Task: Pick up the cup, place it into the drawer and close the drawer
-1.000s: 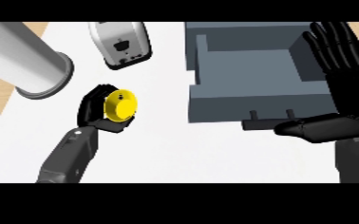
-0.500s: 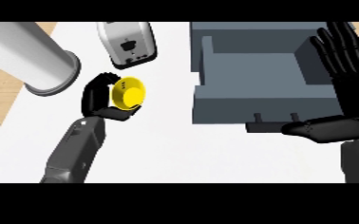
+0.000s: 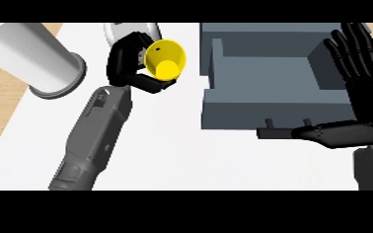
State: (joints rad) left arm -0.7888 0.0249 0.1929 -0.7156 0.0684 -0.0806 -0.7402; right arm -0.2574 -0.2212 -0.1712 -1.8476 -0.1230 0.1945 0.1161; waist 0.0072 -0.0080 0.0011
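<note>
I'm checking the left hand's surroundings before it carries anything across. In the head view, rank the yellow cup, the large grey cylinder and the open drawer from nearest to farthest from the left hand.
1. Yellow cup: held in the left hand, fingers curled round it.
2. Large grey cylinder: lying just to the hand's left.
3. Open drawer: farthest, off to the right, beside the open right hand.

The left hand [image 3: 130, 64] was curled round the tilted yellow cup [image 3: 165, 59], held left of the open grey drawer [image 3: 273, 106], while the right hand [image 3: 355, 59] stood open at the drawer's right side.
</note>
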